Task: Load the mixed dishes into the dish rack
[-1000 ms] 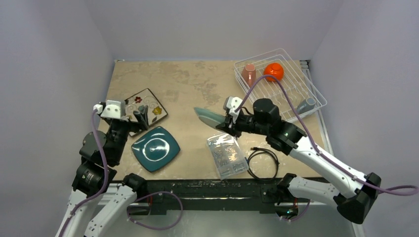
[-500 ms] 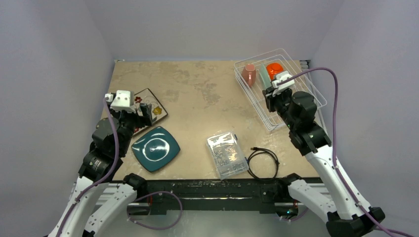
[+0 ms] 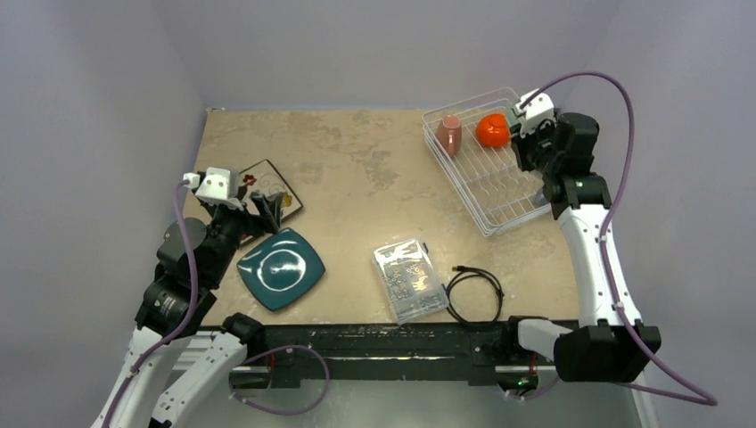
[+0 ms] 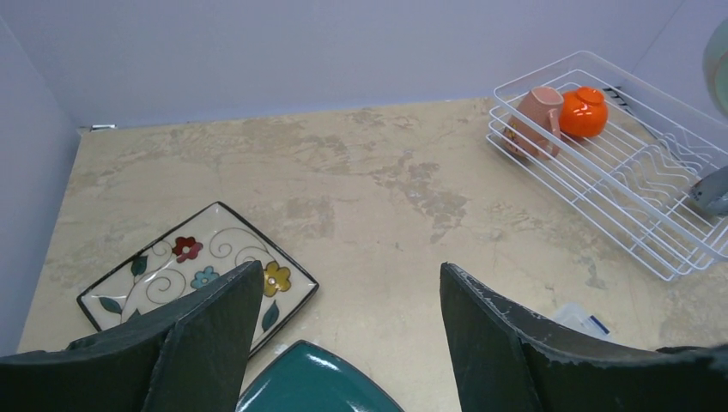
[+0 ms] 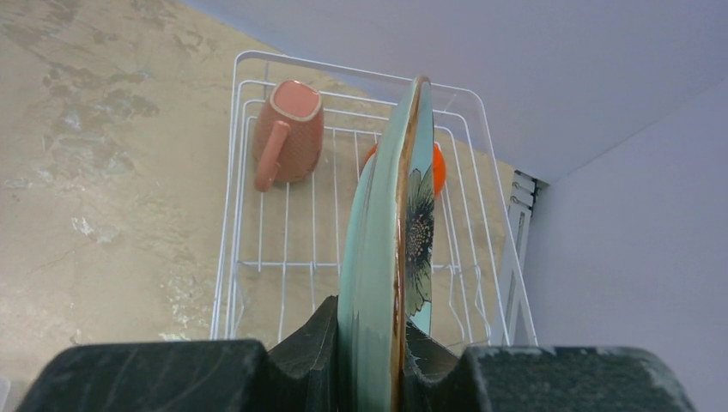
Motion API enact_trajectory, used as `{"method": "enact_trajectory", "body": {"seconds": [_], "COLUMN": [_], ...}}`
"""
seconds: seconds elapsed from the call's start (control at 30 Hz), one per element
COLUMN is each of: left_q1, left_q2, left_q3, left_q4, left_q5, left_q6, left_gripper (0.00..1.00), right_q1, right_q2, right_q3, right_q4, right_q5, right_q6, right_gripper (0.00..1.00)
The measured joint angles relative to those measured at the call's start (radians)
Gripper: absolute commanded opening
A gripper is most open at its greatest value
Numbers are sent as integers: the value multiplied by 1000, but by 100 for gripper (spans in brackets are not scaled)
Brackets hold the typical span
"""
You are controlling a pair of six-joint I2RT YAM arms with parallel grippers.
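My right gripper (image 5: 386, 318) is shut on the rim of the pale green round flowered plate (image 5: 397, 215), held upright and edge-on above the white wire dish rack (image 5: 283, 257). In the rack lie the pink cup (image 5: 288, 133), the orange bowl (image 5: 438, 167) and the small grey mug (image 4: 712, 190). From above, the right gripper (image 3: 528, 114) hovers over the rack's far right side (image 3: 495, 178). My left gripper (image 4: 352, 292) stands open and holds nothing, high over the table. The dark teal square plate (image 4: 313, 386) and the white floral square plate (image 4: 163, 266) lie below it.
A clear plastic box of small parts (image 3: 409, 280) and a coiled black cable (image 3: 474, 294) lie near the front edge, between the arms. Pale walls close the table on the left, back and right, and the rack sits close to the right wall.
The right arm has swung the green plate from mid-table up over the rack's far right side. The left gripper has shifted slightly toward the teal plate and its jaws have narrowed a little.
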Motion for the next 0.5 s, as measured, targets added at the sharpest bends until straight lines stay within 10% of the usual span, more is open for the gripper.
{"method": "enact_trajectory", "body": {"seconds": [0.5], "left_q1": [0], "left_q2": [-5], "left_q3": [0], "left_q4": [-1], "left_q5": [72], "left_q6": [-46], "left_gripper": [73], "right_q1": [-281], "right_q2": [270], "right_q3": [149], "right_q4": [-115], "right_q5": [-344], "right_q6": [-72], "right_gripper": [0]}}
